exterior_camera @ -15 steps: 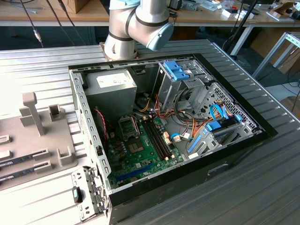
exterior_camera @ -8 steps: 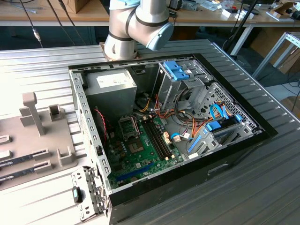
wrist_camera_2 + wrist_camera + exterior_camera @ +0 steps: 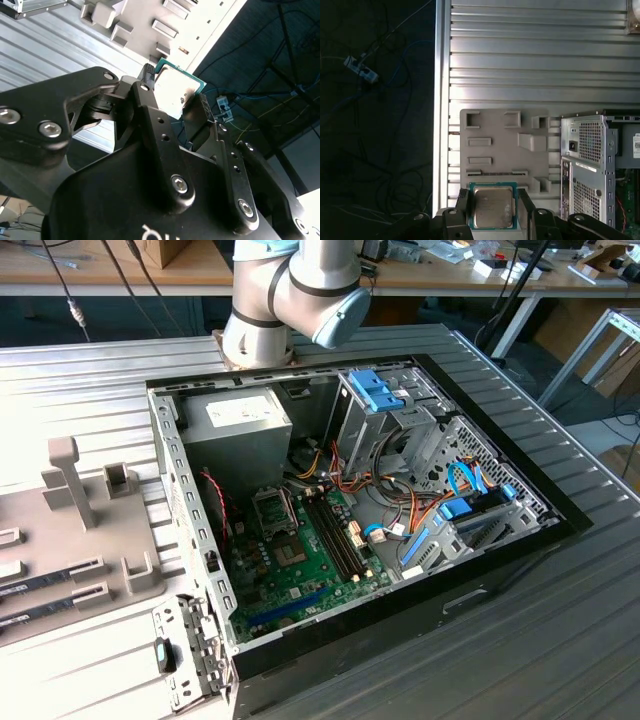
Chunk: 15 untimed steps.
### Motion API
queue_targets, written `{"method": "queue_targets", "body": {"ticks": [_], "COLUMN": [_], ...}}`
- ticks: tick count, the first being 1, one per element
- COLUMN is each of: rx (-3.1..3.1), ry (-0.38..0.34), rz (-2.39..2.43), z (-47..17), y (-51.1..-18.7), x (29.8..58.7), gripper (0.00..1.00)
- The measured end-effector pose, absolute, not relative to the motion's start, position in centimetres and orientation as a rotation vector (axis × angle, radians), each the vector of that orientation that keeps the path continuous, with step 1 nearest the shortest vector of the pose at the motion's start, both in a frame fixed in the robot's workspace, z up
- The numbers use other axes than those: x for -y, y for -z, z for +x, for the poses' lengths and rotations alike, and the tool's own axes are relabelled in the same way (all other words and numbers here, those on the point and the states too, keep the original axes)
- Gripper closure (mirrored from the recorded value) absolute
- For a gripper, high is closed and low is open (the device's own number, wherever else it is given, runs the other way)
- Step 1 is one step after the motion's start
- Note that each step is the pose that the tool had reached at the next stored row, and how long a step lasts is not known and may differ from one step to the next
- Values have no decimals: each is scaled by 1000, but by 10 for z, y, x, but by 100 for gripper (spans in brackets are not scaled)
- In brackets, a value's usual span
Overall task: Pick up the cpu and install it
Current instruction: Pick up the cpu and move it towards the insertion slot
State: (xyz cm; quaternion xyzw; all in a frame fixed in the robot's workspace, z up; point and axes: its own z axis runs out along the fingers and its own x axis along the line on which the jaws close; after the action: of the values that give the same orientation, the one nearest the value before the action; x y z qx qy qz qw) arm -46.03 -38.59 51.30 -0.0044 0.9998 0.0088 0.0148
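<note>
gripper [image 3: 493,201] has the cpu [image 3: 492,210], held up off the table [image 3: 520,60].
fingers [image 3: 461,204] clamped on two opposite edges of the cpu, silver top and green rim facing the camera in the first wrist view. There it shows in front of the near edge of the grey parts tray [image 3: 505,150], with the open pc case [image 3: 585,165] just beside the tray. In the exterior view the arm [image 3: 290,300] stands at the far side of the case.

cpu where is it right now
In the first wrist view the cpu is held by the gripper, with the grey tray and open computer case beyond it.
</note>
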Motion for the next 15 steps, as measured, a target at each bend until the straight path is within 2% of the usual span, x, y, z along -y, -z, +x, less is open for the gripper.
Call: {"method": "queue_targets", "body": {"ticks": [15], "rx": [-3112], "ry": [-27], "rz": [-14], "z": [-454], "y": [-515], "x": [386], "gripper": [53]}}
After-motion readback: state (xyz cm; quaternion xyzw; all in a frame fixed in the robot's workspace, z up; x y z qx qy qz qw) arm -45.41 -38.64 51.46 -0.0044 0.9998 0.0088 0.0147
